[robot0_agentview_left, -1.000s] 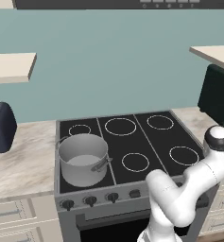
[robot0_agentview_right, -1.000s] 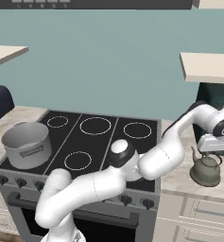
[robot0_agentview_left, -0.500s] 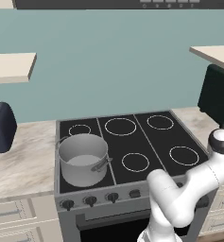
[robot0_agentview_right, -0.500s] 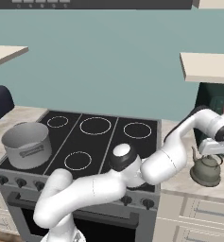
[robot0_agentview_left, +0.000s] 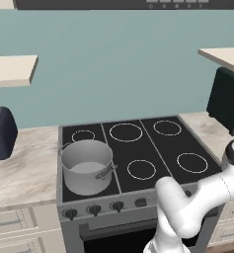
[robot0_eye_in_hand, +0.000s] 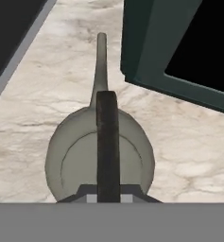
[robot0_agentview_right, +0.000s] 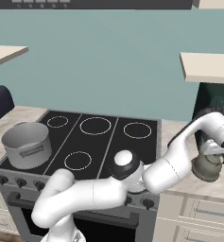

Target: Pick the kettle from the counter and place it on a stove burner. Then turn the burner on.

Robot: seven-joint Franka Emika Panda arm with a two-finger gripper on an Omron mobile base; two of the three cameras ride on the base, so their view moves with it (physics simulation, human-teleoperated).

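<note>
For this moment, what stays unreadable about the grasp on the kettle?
- Tool: in the hand view its tips show at the bottom, closed on both sides of the handle.
- Kettle: in the right base view the arm's wrist covers its handle.
- Contact with the handle: not visible in the right base view.

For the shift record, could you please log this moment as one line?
phase: lifting kettle | kettle: slightly tilted, just off counter, right of stove | gripper: closed on handle | burner: unoccupied

Even, shadowless rendered light, all views sharp.
The black glass cooktop (robot0_agentview_left: 138,143) shows no glare; beside it the pale beige marbled counter (robot0_eye_in_hand: 47,90) looks slightly soft close up.
</note>
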